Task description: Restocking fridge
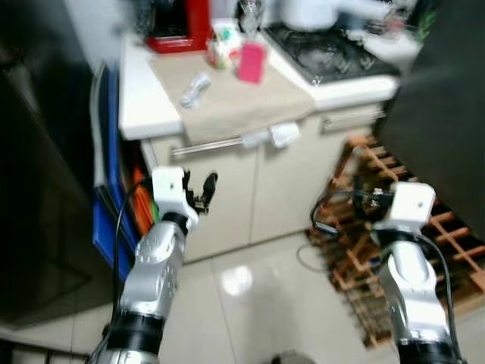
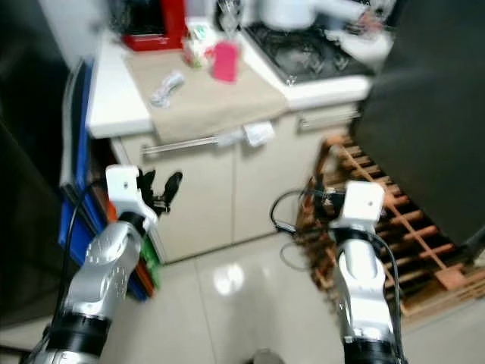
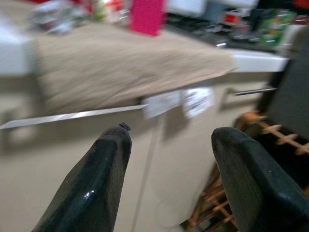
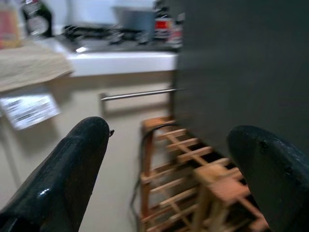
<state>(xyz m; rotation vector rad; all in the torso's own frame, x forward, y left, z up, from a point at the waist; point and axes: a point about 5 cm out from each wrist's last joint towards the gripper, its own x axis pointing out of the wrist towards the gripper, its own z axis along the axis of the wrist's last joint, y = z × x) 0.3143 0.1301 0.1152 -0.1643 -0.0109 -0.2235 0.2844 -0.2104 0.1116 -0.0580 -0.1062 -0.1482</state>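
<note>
The whole view is blurred. On a beige cloth (image 1: 235,95) over the white counter (image 1: 140,98) stand a pink carton (image 1: 251,61) and a small white and green carton (image 1: 222,44). A clear wrapped item (image 1: 195,89) lies beside them. My left gripper (image 1: 203,188) is raised before the cream cabinet doors (image 1: 227,193), open and holding nothing (image 3: 174,133). My right gripper (image 4: 171,128) is open too and holds nothing, level with a wooden rack (image 1: 379,227). A tall dark panel (image 1: 447,114) stands at the right.
A gas hob (image 1: 333,49) with a white pot lies at the back right, and a red appliance (image 1: 182,26) at the back left. Blue and orange flat items (image 1: 110,197) lean between the counter and a dark surface (image 1: 38,167) on the left. Glossy tiles (image 1: 250,296) cover the floor.
</note>
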